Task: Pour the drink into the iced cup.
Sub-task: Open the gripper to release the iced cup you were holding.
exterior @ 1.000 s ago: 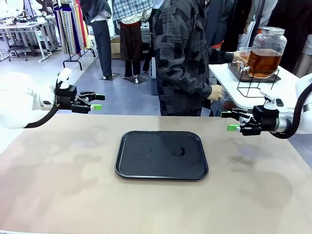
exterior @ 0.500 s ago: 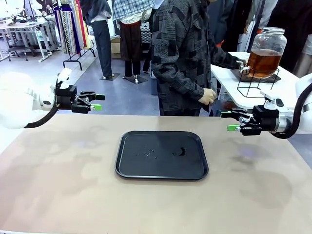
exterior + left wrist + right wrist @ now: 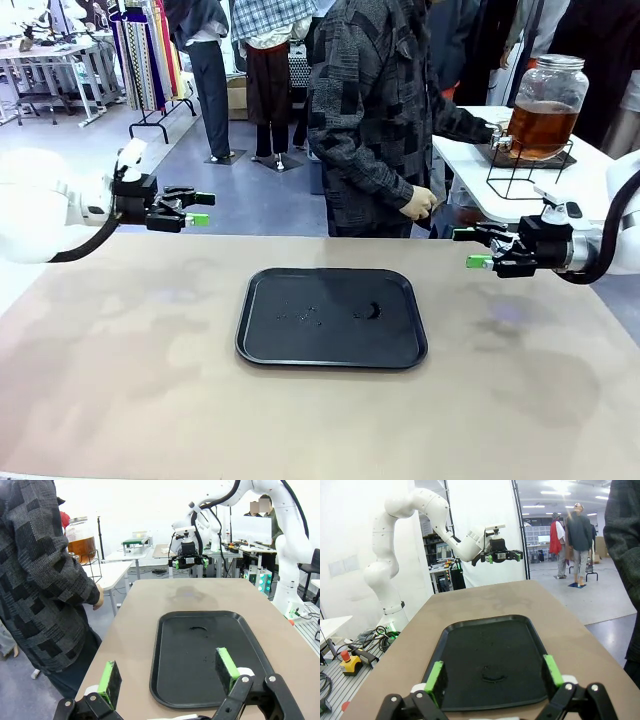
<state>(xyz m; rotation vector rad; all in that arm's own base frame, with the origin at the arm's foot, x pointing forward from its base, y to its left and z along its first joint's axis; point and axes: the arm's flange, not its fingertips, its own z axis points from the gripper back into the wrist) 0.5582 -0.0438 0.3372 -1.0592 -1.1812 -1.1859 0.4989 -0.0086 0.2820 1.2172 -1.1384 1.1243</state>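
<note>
Drink (image 3: 540, 126) stands beyond the table's (image 3: 120, 400) far right corner, nearer my right gripper (image 3: 472, 249); both grippers gape empty, left gripper (image 3: 199, 209) well apart.

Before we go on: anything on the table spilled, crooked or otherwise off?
The black tray is not clean: a curved ring-like mark and a few small droplets or specks lie on its floor. It holds no cup. The dispenser jar with the drink stands on a side table beyond the person. Left gripper and right gripper hang open.

Amber drink (image 3: 541, 124) in upright jar, side table.
</note>
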